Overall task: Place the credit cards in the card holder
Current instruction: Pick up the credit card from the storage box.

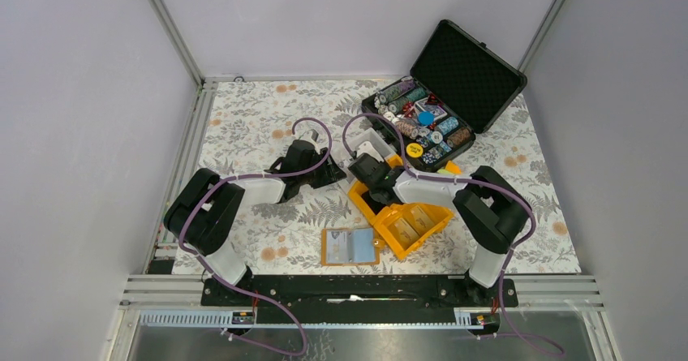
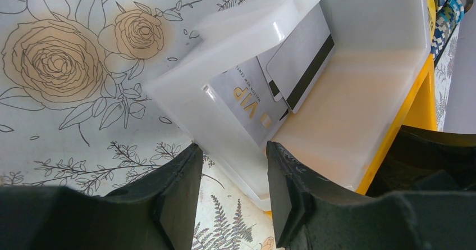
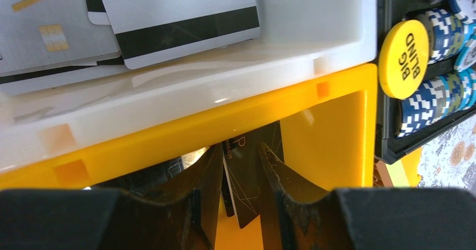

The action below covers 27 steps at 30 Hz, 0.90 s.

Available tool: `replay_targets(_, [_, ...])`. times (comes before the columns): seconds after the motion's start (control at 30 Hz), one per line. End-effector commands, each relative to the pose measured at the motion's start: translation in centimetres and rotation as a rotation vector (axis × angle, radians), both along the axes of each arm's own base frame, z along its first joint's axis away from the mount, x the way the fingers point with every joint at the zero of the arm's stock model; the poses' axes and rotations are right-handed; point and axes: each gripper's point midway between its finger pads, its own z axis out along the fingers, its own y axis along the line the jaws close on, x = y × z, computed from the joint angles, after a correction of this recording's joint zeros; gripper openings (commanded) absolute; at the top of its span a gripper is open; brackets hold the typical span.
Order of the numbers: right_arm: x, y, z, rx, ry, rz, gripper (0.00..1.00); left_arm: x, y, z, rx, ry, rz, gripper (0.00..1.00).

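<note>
Several credit cards point(image 2: 297, 59): laid in white bin point(image 2: 359, 126)
Left gripper point(image 2: 230, 149): set astride its wall; grip cannot be told
Right gripper point(image 3: 238, 154): parted around dark card point(image 3: 244, 199)

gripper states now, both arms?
Left gripper: closed on wall of white bin.
Right gripper: around a dark card in the yellow bin; grip cannot be told.
</note>
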Motion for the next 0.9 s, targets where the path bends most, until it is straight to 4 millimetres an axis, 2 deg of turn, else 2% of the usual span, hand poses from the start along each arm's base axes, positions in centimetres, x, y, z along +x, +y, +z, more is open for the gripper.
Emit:
replay_targets(0.0, [1.4, -1.4, 3.2, -0.026, -0.098, -0.049, 0.34, 0.5, -1.1, 1.6, 0.007, -0.105, -0.071, 0.17])
replay_targets(0.3, [1.6, -2.5, 3.9, -0.076, -0.137, -0.077, 0.27, 0.5, -1.1, 1.6, 0.007, -0.105, -0.071, 0.17])
replay_targets(0.53, [1.9, -3.2, 3.7, -0.127, -0.148, -0.122, 0.17, 0.5, -1.1, 1.6, 0.007, -0.105, -0.072, 0.17])
replay_targets(0.67, [1.8, -3.1, 3.1, -0.130, -0.131, -0.122, 0.17, 0.5, -1.1, 1.5, 0.007, -0.103, -0.073, 0.17])
replay_targets(0.87, [1.6, -2.2, 1.7, -0.037, -0.061, -0.112, 0.16, 0.5, -1.1, 1.5, 0.006, -0.103, -0.073, 0.17])
